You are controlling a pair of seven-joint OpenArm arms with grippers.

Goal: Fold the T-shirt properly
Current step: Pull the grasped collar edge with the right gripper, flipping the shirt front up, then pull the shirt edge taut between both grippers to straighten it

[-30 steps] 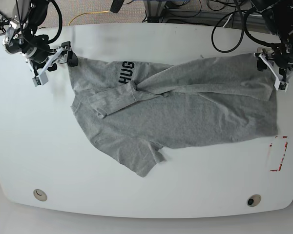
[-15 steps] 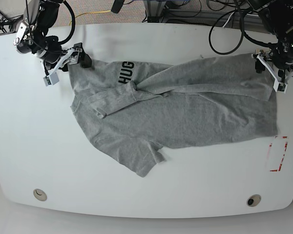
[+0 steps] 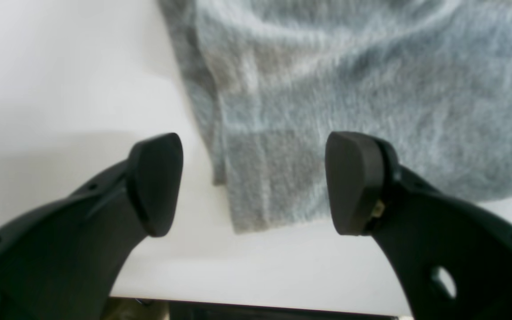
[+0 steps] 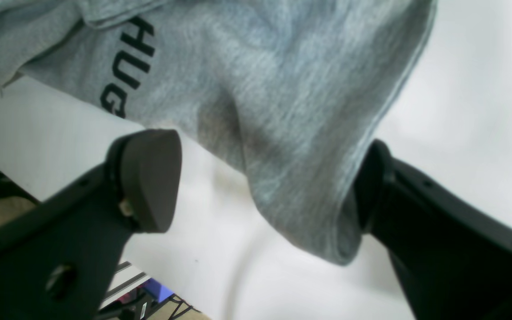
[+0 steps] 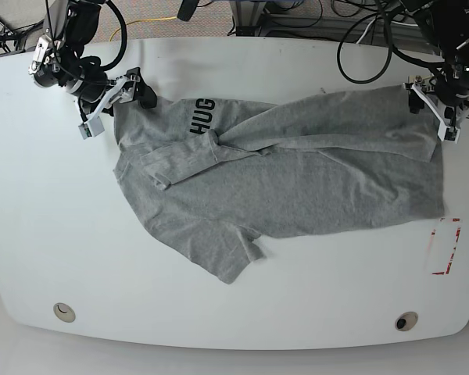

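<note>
A light heather-grey, wrinkled cotton T-shirt (image 5: 281, 176) lies spread across the white oval tabletop (image 5: 47, 234), one short sleeve pointing toward the near edge and black printed letters (image 5: 200, 116) showing near the far-left corner of the cloth. A twisted fold crosses the upper part of the garment.

Right arm: reaches in from the far-left corner of the base view, wrist angled down toward the table. The right gripper (image 4: 256, 186) straddles a bunched corner of the shirt, its dark fingers (image 4: 149, 178) spread wide; one finger sits at the hem edge, the other stands clear above bare table. The cloth is not pinched.

Left arm: reaches in from the far-right corner. The left gripper (image 3: 256, 182) hovers at the opposite shirt corner, fingers released, the fabric corner lying between the two pads (image 3: 354, 182) without being clamped.
</note>
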